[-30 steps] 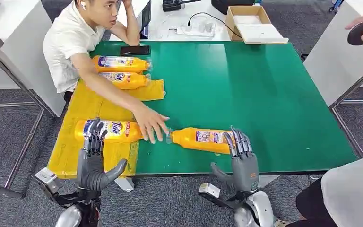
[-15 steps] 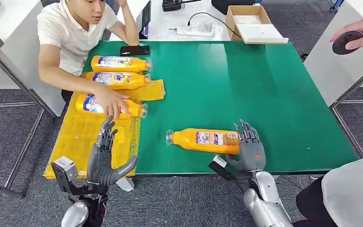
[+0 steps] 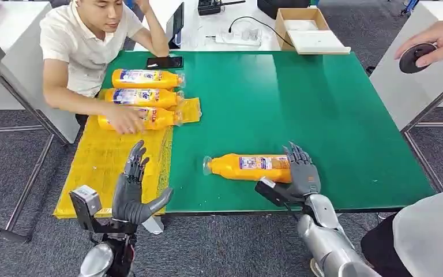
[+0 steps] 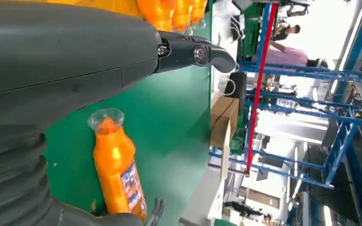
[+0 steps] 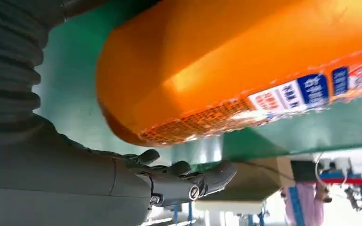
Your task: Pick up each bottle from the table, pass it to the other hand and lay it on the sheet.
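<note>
The right hand (image 3: 303, 173) cups the base of an orange plastic bottle (image 3: 248, 167) whose blue-and-white label can't be read, lying on the green desk (image 3: 323, 115), while the left hand (image 3: 131, 190) hovers with fingers (image 3: 135, 158) released.

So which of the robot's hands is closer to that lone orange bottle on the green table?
The right hand, at the base of the bottle. The left hand hovers off beside the yellow sheet.

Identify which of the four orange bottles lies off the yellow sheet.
The bottle on the bare green table, the lone bottle at the right hand. The other three lie side by side at the yellow sheet's far end.
</note>
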